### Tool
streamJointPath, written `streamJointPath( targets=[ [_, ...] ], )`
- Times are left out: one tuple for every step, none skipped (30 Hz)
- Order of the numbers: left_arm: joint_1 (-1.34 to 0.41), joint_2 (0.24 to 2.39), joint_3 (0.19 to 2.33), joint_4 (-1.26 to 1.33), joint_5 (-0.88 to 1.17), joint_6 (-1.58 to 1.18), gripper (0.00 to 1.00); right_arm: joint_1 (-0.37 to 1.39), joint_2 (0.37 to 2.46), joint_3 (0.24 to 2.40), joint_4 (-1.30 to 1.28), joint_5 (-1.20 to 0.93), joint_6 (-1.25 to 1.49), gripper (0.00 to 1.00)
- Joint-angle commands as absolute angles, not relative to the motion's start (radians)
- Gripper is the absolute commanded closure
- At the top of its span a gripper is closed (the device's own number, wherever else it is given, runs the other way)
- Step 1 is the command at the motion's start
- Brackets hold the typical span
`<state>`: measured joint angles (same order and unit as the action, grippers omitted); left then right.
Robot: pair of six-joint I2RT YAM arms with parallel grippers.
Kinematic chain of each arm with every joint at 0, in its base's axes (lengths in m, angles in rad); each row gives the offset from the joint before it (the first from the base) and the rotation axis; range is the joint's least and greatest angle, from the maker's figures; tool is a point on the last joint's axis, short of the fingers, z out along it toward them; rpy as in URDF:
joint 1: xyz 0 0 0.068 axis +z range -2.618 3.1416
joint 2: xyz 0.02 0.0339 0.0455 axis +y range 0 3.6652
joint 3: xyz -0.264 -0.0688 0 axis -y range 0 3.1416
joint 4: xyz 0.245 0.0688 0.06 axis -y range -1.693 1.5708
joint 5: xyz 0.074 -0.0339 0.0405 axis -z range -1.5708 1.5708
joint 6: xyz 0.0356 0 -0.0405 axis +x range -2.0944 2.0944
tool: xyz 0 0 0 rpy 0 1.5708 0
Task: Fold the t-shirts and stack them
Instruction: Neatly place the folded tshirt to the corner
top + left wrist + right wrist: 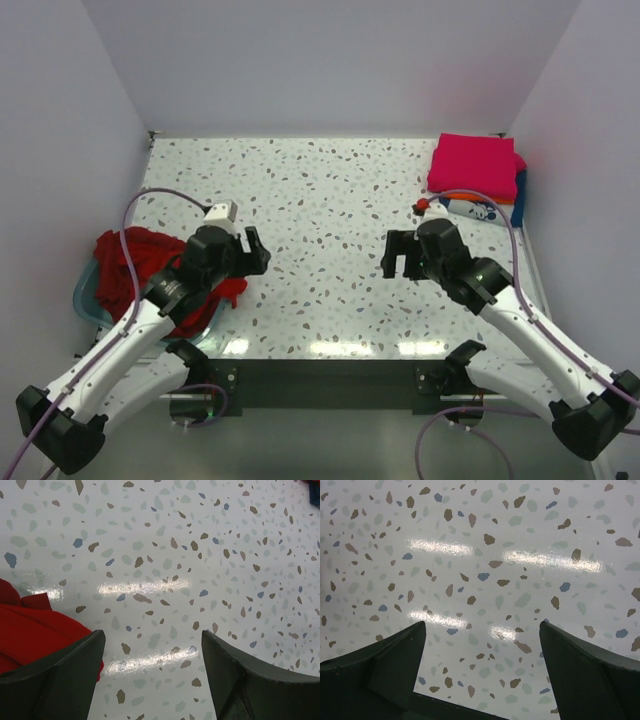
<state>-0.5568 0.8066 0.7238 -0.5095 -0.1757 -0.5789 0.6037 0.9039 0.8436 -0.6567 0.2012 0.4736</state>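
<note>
A folded magenta-pink t-shirt (pixel 473 165) tops a stack at the back right. An orange edge (pixel 505 198) and a navy blue t-shirt with white print (pixel 470 208) show under it. Crumpled dark red t-shirts (pixel 135 262) fill the tub at the left and hang over its rim; their red cloth (pixel 25 630) shows at the lower left of the left wrist view. My left gripper (pixel 255 250) (pixel 152 637) stands open just right of that cloth, holding nothing. My right gripper (pixel 400 255) (pixel 482 630) hangs open over bare table, in front of the stack.
The pale blue plastic tub (pixel 84 296) sits at the table's left edge. White walls close in the speckled table (pixel 320 200) on three sides. A dark strip runs along the table's near edge (pixel 330 385), above the arm bases.
</note>
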Motion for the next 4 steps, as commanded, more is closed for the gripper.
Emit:
streamJointPath(
  targets=[
    [-0.552,0.788,0.773,-0.534,-0.213,-0.545,0.17,0.607,0.881,0.899,-0.686,0.244,0.449,0.01],
    [-0.552,0.787,0.773,-0.535,-0.215,-0.543,0.16,0.609,0.876,0.900,-0.687,0.244,0.448,0.01],
    [-0.552,0.785,0.775,-0.537,-0.213,-0.545,0.15,0.607,0.873,0.899,-0.690,0.245,0.449,0.02],
    [-0.552,0.784,0.775,-0.535,-0.212,-0.543,0.13,0.607,0.871,0.899,-0.692,0.245,0.446,0.01]
  ],
)
